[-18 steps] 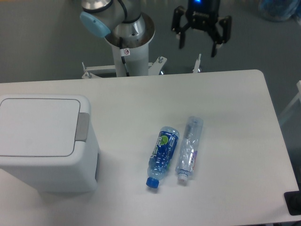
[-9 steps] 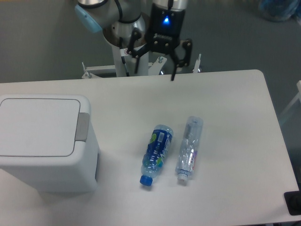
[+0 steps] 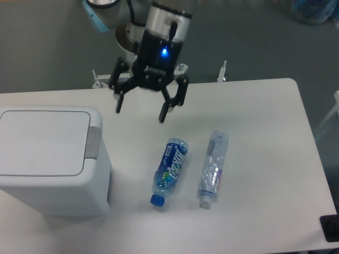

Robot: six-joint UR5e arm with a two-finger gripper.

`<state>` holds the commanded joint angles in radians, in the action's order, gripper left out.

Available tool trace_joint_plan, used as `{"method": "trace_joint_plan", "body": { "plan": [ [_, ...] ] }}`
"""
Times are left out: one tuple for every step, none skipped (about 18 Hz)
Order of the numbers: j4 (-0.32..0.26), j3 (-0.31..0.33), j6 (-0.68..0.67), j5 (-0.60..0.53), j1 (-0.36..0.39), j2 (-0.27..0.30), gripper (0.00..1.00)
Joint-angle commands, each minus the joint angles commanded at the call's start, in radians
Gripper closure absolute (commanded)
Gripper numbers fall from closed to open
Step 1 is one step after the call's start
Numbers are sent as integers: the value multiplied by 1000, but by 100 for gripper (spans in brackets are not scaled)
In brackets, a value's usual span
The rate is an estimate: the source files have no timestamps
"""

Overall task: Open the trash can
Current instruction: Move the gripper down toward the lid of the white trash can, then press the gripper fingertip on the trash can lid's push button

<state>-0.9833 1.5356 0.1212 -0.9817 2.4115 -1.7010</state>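
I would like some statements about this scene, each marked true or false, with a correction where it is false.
1. The lid of the trash can is raised. False: it lies flat and closed.
2. The gripper is open and holds nothing. True.
3. Two bottles lie on their sides on the table. True: the blue-labelled bottle and the clear bottle.
4. The gripper touches the grey tab of the trash can. False: it hangs apart from the tab, towards the far side of the table.
5. The blue-labelled bottle has a white cap. False: its cap is blue.
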Motion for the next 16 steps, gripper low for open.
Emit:
{"method": "trace_joint_plan", "body": {
  "plan": [
    [0,1,0,0,-3,-3,0],
    [2,1,0,0,-8,-6,0],
    [2,1,3,0,-9,-11,0],
    [2,1,5,0,-9,-14,0],
    [2,1,9,0,-11,-17,0],
    [2,1,11,-2,-11,-19,0],
    [3,6,14,-2,-11,-23,0],
    [8,9,15,-2,-11,-25,0],
    [9,12,18,-2,-11,-26,0],
    [9,17,23,-2,-11,-26,0],
    [11,18,25,-2,-11,-26,0],
    [11,26,25,-2,-11,-26,0],
    [12,32,25,-2,-11,-25,0],
    [14,34,28,-2,-11,-23,0],
    [14,37,28,-2,-11,-23,0],
    [14,43,28,-2,-11,-22,0]
  ]
}}
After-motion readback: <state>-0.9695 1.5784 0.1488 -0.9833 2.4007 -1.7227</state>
